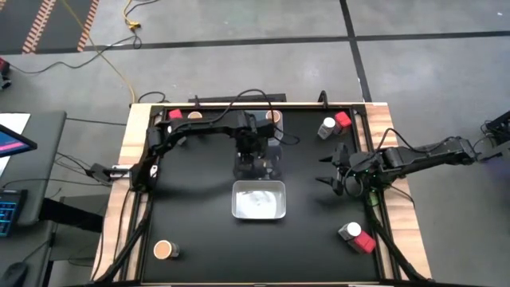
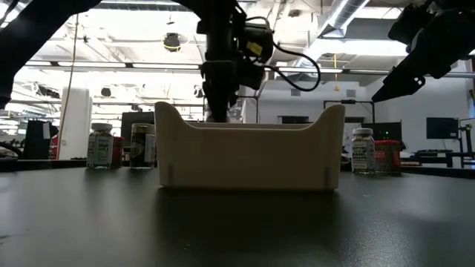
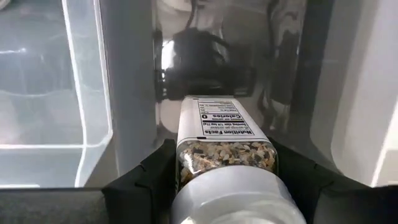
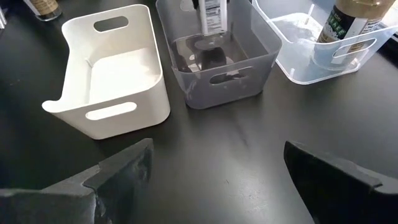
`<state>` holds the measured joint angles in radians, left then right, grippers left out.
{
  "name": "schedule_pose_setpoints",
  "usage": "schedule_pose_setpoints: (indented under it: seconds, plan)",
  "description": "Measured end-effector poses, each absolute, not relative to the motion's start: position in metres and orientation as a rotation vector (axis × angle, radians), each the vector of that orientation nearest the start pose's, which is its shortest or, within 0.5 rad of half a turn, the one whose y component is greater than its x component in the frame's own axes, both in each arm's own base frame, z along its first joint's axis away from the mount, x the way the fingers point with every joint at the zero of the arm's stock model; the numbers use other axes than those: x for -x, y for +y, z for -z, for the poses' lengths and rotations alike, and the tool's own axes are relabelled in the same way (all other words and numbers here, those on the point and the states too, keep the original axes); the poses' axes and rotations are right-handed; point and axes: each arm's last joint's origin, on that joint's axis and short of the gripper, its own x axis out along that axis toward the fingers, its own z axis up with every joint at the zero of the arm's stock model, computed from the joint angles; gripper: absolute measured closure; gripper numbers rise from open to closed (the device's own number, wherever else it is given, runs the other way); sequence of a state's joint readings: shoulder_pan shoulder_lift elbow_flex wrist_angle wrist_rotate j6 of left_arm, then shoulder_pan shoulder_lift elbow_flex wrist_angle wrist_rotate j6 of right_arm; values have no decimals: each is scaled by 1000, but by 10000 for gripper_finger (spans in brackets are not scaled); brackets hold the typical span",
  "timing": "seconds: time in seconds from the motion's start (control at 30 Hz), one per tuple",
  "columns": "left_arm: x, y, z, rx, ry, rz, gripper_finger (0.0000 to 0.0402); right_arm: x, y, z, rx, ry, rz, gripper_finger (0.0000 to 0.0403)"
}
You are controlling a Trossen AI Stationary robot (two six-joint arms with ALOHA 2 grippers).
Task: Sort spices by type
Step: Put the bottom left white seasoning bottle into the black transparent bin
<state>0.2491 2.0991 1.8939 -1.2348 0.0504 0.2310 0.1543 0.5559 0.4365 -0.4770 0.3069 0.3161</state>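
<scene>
ITEM: spice jar [image 3: 224,155], white round cap, clear body, coarse tan/grey contents, paper label.
LOC: inside the mid bin [image 4: 214,59] (smoky clear plastic), hanging label-up in the left hand [image 3: 227,180], cap end toward the wrist. Can't tell if its base touches the bin floor.
LEFT HAND: clenched on the jar, fingers [image 3: 146,171] either side of the body just by the cap. In high view the arm sits over the bins at counter [image 1: 199,231] centre-back.
RIGHT HAND [image 4: 214,168]: released, jaws wide, nothing in it; hovers at the right side of the counter, looking toward the three bins.
HANDLING (est.): light, rigid, prob. glass or hard plastic, so smooth sides and some slip risk; label gives a bit more bite. Could crack or tip if dropped from height; narrow base. Best hold: across the body just below the cap, as now, or on the cap itself. Lower till the base seats before letting go.
OTHER STOCK: white bin [image 4: 109,74], looks empty; third bin [image 4: 323,50] w/ one tan-top jar [image 4: 351,22]. Loose on counter: red-top + white-top pair back right [image 1: 335,123], another pair front right [image 1: 356,237], tan-top front left [image 1: 164,249], red-top back left [image 1: 174,115].
STATUS (est.): early; most jars unsorted.
</scene>
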Motion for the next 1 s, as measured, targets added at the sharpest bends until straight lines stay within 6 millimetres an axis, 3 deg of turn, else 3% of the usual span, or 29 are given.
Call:
schedule_pose_setpoints:
  seconds: [0.43,1.0]
  plan:
    - [-403,118,-242,50,1421,-30,208,-125,11,-220,-169,551,238,14]
    - [-407,118,-231,82,1436,-4,203,-125,11,-220,-168,551,238,14]
